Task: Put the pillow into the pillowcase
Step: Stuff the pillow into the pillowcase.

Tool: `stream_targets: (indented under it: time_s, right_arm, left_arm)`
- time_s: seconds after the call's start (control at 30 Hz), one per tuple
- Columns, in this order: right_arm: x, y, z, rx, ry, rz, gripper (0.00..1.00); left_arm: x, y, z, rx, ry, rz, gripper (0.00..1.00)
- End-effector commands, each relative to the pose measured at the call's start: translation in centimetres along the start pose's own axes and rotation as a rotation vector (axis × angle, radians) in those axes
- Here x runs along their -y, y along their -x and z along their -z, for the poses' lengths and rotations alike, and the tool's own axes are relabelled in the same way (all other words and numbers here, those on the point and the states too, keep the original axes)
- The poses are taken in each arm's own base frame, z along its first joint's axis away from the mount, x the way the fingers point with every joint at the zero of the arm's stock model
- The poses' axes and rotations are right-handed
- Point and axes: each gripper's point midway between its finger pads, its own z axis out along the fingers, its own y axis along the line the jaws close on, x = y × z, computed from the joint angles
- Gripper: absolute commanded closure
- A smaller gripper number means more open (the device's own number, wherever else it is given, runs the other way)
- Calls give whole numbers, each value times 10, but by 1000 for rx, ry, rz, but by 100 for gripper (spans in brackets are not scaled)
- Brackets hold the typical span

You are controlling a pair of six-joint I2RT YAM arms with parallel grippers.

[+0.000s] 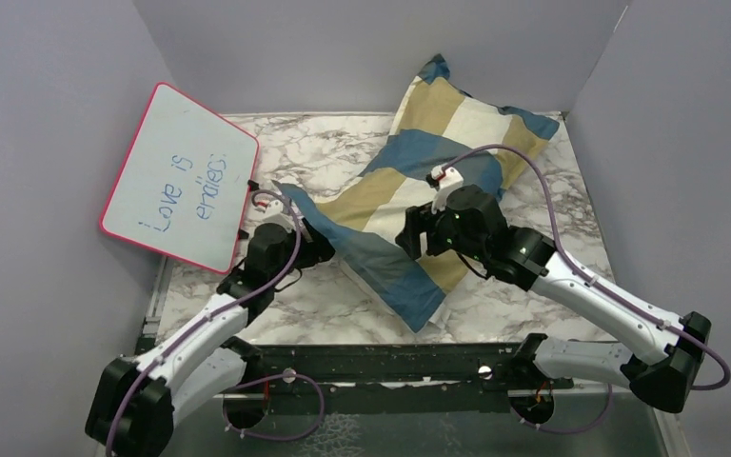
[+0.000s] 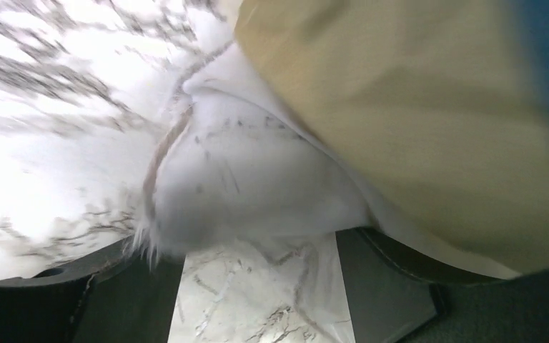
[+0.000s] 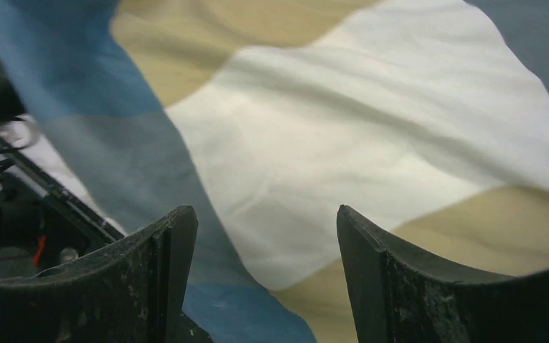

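Observation:
The checked blue, tan and cream pillowcase (image 1: 419, 162) lies diagonally from the back right corner to the table's front middle, bulging at the back and flat and limp in front. The pillow does not show plainly in the top view. In the left wrist view, white fabric with a frayed seam (image 2: 257, 186) sits under the tan cloth (image 2: 414, 107); I cannot tell if it is the pillow or the case's inside. My left gripper (image 1: 312, 238) (image 2: 257, 286) is open at the case's left corner. My right gripper (image 1: 414, 238) (image 3: 264, 236) is open just over the cloth (image 3: 314, 128), holding nothing.
A pink-rimmed whiteboard (image 1: 179, 176) with blue writing leans against the left wall. Grey walls close the marble table (image 1: 324, 143) on the left, back and right. A dark rail (image 1: 390, 362) runs along the front edge between the arm bases.

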Motion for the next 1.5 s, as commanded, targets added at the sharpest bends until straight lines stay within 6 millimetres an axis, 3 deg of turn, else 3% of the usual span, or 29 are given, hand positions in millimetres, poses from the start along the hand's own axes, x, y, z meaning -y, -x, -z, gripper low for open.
stream_targets:
  time_s: [0.0,0.1,0.2,0.3,0.4,0.53,0.7,0.97,1.23,1.43,1.47]
  right_arm:
    - [45,-20,7,-19,-207,-70,25]
    - [54,-24,6,-16,-215,-124,25]
    - [66,-30,9,-2,-265,-190,23]
    - [72,-30,15,17,-299,-243,22]
    - [73,-23,21,40,-303,-248,22]
    - [70,-11,25,80,-289,-257,22]
    - [63,-9,22,85,-245,-248,22]
    - [61,-6,21,107,-229,-235,22]
    - [73,2,15,135,-281,-194,21]
    - [81,14,17,167,-298,-197,20]
    - [82,17,19,176,-298,-199,20]
  left_arm:
    - [-8,60,47,172,181,-161,26]
    - [-1,94,83,289,221,-222,27]
    - [21,106,100,304,144,-360,28]
    - [64,90,103,225,-125,-702,29]
    - [91,69,113,222,-384,-1091,29]
    - [106,52,125,308,-571,-1473,23]
    - [105,33,123,358,-686,-1770,20]
    - [111,-2,109,284,-880,-1859,21]
    - [126,-66,78,97,-1025,-1962,21]
    - [124,-102,36,35,-967,-2066,18]
    - [119,-107,28,24,-935,-2089,11]
